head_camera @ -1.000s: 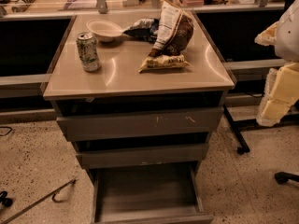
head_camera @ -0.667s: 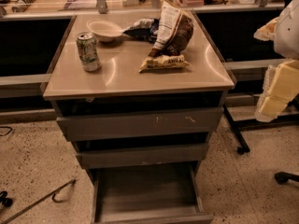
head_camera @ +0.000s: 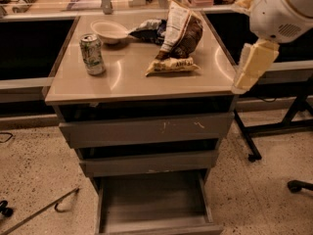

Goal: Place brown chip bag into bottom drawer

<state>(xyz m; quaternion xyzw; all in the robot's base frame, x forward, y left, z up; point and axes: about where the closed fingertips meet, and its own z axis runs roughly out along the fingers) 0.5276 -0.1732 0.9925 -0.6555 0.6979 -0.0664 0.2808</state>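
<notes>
Camera view, listing: bag (head_camera: 178, 38) standing crumpled at rear right of tabletop (head_camera: 127, 77), glossy brown, cream edges, white label panel, print proving unreadable. Touching smaller blue bag (head_camera: 149, 29) behind it; white bowl (head_camera: 110, 31) sitting just beside that; green-and-silver can (head_camera: 92, 54) standing upright front left, lettering unreadable. Drawer (head_camera: 151, 199) lying pulled open at cabinet's foot, shallow grey metal tray. Gripper (head_camera: 254, 65) hanging off tabletop's right edge, cream-coloured, apart from bag; opening and hold not being discernible.

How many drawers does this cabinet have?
3: top drawer highest, middle drawer below it, bottom drawer lowest and pulled open. The gripper hangs at the right, beside them.
</notes>
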